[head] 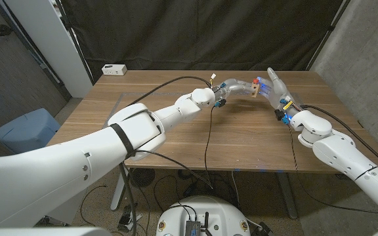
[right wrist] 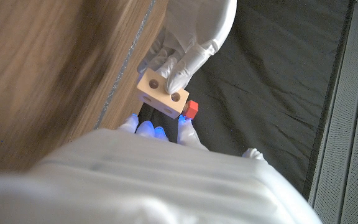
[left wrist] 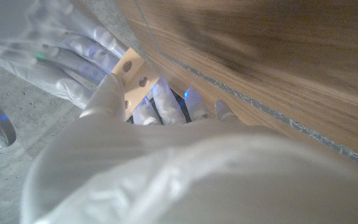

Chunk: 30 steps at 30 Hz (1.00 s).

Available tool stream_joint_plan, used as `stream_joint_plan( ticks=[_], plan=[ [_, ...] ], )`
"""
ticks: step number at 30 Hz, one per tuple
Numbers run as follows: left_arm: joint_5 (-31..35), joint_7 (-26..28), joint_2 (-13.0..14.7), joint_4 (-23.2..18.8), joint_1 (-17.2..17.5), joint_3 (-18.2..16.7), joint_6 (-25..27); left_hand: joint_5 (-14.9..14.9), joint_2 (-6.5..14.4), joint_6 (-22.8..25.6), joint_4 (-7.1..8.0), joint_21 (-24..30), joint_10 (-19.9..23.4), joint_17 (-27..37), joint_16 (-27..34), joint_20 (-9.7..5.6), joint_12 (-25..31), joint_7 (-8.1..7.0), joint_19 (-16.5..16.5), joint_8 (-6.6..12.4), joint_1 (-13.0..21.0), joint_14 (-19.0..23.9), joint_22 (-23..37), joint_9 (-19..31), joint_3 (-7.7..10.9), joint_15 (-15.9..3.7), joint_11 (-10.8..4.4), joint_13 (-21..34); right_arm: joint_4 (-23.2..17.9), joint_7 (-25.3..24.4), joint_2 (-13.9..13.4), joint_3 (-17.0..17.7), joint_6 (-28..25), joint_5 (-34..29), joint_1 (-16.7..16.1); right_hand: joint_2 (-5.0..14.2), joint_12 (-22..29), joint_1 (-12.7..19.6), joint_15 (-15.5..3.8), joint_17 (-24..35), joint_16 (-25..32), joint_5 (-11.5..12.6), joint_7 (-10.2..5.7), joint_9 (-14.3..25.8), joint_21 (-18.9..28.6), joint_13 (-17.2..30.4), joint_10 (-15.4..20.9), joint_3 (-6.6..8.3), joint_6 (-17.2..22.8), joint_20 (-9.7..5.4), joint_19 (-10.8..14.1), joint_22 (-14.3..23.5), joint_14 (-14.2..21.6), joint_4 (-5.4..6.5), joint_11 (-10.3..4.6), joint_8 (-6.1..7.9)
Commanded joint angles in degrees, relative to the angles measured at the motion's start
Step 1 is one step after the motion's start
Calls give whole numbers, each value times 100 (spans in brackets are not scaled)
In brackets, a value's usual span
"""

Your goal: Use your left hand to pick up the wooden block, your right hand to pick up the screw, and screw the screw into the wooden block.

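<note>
Above the table's far middle, my left hand (head: 236, 86) grips the pale wooden block (head: 256, 88), which has round holes in its faces (left wrist: 136, 79). My right hand (head: 275, 90) meets it from the right. Its thumb stands upward while its other fingers reach toward the block and the red screw. The screw's red head (head: 262, 84) sits against one end of the block (right wrist: 162, 93); its shaft is hidden. The left hand (right wrist: 191, 31) holds the block from the left side, and the right hand's fingertips (right wrist: 146, 129) glow blue just under it.
A small white box (head: 113, 69) lies at the wooden table's (head: 176, 141) back left corner. A black cable (head: 209, 134) runs across the table's middle. A dark curtain hangs behind, and a blue seat (head: 25, 128) stands left of the table.
</note>
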Motion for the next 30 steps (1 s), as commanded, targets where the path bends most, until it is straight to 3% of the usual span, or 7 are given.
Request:
stream_joint_plan(
  ticks=[1,30],
  plan=[
    [-7,-36,24,0,38,-25,-100,24,41,136,63,5,-3,11,9,-5,13,-52,45,66,6,63,23,16,120,-390,-8,13,-70,-1,-20,-30,-29,8,-12,21,24,-63,-34,29,22,29,0,-3,7,11,-932,-7,42,23,-48,8,-1185,41,-57,45],
    [-22,-72,24,0,78,-63,-108,26,49,125,64,7,-2,10,7,13,14,-52,53,62,4,63,24,16,129,-374,15,14,-430,-222,-171,158,-122,76,-406,34,42,-51,-35,22,29,49,-7,-2,19,11,-887,-5,73,12,-35,7,-1168,71,-58,62]
  ],
)
